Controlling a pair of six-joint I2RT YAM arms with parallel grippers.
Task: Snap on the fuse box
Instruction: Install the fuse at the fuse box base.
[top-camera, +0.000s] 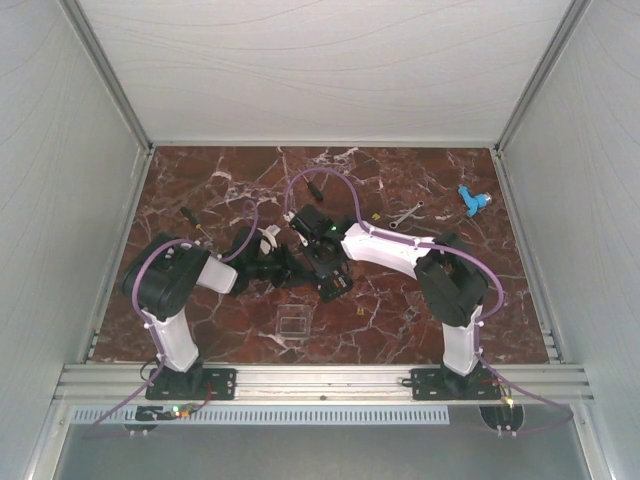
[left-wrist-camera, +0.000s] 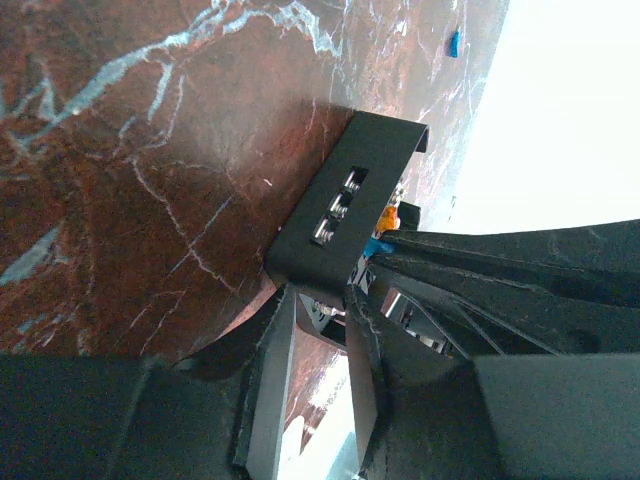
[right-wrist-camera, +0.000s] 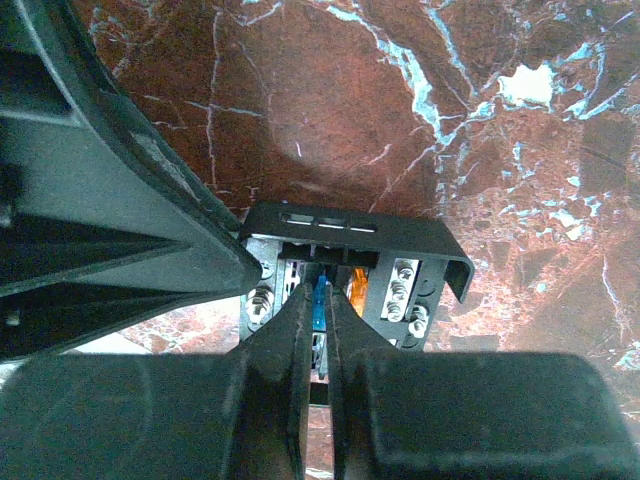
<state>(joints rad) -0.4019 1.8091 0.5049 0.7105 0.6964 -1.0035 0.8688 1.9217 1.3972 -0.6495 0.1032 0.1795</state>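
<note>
Near the middle of the top view lies the fuse box (right-wrist-camera: 400, 242), its long side across just ahead of the right claw (right-wrist-camera: 318, 296), which is shut with tips touching it, while the partly open left claw (left-wrist-camera: 320, 312) grips one end.

The table (top-camera: 400, 310) is a red-brown marble-patterned slab with white veining, enclosed by pale walls on the left, right and far sides. We find the following items lying directly on it:

- a clear square lid (top-camera: 292, 323), flat, near the front edge at centre;
- a screwdriver (top-camera: 193, 220), at the left;
- a small wrench (top-camera: 405, 215), right of centre toward the back;
- a blue part (top-camera: 472, 200), near the far right corner;
- a small yellow piece (top-camera: 358, 311), right of the lid.

The fuse box (right-wrist-camera: 400, 242) sits low over the centre; we cannot tell whether it rests on the slab.
</note>
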